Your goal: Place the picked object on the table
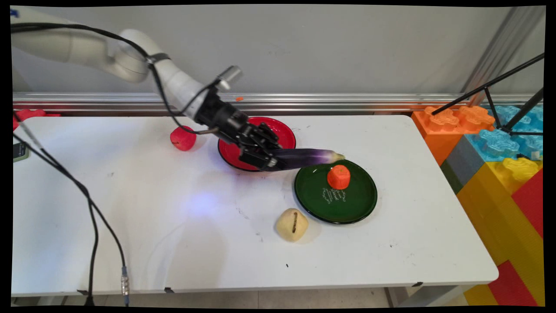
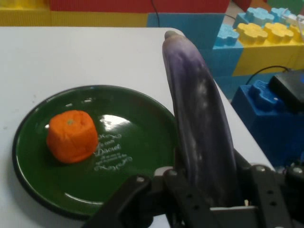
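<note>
The gripper [image 1: 270,160] is clamped on one end of a long purple eggplant [image 1: 310,157], which sticks out from it roughly level, its pale tip pointing toward the bench's right. In the main view the gripper hangs over the near rim of a red plate [image 1: 284,132], and the eggplant's free end reaches over the far edge of a green plate [image 1: 347,206]. Whether the eggplant touches either plate cannot be told.

In the hand view the eggplant [image 2: 202,128] runs up from between the fingers [image 2: 187,199], with the green plate [image 2: 137,142] lying to its left.

On the green plate sits an orange piece [image 1: 339,177], cylinder-shaped, near the far rim and close under the eggplant's tip; white lettering marks the plate beside it. A pale yellow potato [image 1: 292,224] with a dark slit lies on the white bench [image 1: 130,217] just beside the green plate's near left rim. A red apple [image 1: 183,138] rests on the bench left of the red plate, apart from it.

Big toy blocks [image 1: 499,148] in orange, blue, yellow and red stand stacked off the bench's right end.
</note>
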### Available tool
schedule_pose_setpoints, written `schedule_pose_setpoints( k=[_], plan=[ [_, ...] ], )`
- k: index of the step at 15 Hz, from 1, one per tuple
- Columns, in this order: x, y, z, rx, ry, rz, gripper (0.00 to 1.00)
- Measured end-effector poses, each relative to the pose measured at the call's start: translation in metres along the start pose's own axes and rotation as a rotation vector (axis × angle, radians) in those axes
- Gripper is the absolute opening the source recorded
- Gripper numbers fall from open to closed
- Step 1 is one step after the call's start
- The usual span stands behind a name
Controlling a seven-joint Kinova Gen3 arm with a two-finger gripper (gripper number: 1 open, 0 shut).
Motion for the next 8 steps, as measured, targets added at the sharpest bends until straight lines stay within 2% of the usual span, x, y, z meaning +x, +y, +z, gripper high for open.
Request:
schedule_pose_setpoints(
  k=[3,8],
  plan=[
    [-0.006,0.01,-0.02,-0.007,0.0,-0.008,0.0],
    [-0.03,0.03,-0.059,-0.027,-0.019,-0.028,0.0]
  ],
)
